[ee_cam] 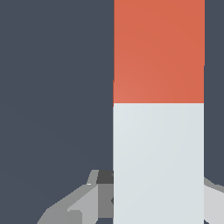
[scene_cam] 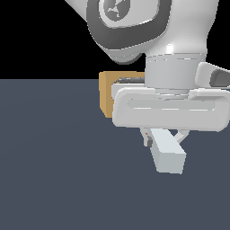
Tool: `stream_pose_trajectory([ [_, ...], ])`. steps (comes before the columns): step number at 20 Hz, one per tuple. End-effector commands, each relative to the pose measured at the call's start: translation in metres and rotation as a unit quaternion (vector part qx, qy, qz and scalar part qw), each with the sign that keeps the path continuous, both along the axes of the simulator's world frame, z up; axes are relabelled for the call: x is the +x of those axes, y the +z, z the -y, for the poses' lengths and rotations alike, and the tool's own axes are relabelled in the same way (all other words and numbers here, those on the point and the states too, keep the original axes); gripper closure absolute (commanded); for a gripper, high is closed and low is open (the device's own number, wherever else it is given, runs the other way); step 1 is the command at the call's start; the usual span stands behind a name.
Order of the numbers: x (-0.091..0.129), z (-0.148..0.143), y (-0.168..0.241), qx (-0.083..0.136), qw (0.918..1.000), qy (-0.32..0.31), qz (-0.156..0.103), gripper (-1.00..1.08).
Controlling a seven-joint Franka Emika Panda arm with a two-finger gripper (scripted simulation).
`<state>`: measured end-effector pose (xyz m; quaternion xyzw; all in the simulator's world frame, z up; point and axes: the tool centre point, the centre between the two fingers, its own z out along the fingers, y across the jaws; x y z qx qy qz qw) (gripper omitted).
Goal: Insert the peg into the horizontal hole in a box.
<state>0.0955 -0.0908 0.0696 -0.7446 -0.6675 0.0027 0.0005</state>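
Observation:
My gripper (scene_cam: 164,137) is shut on the peg (scene_cam: 169,155), holding it by its white half. In the exterior view only the peg's white end shows, sticking out below the hand toward the camera. In the wrist view the peg (ee_cam: 158,109) runs lengthwise away from the fingers (ee_cam: 85,202), white near them and orange-red beyond. The tan box (scene_cam: 108,92) stands behind the hand, toward the exterior view's left, and the hand covers most of it. The hole is hidden.
A flat dark grey-blue floor (scene_cam: 54,170) spreads around the box and under the peg. The arm's large white wrist and hand (scene_cam: 170,105) fill the upper part of the exterior view on its right.

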Motion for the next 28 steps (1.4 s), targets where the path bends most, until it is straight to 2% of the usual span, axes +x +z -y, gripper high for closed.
stream_pose_trajectory([
  [1, 0.016, -0.048, 0.020, 0.000, 0.9990, 0.045, 0.002, 1.08],
  [7, 0.031, -0.143, 0.053, 0.001, 0.9913, 0.131, 0.002, 1.08],
  [12, 0.033, -0.192, 0.070, 0.001, 0.9846, 0.175, 0.002, 1.08],
  [16, 0.032, -0.207, 0.075, 0.002, 0.9820, 0.189, 0.002, 1.08],
  [28, 0.032, -0.208, 0.074, 0.002, 0.9817, 0.191, 0.001, 1.08],
])
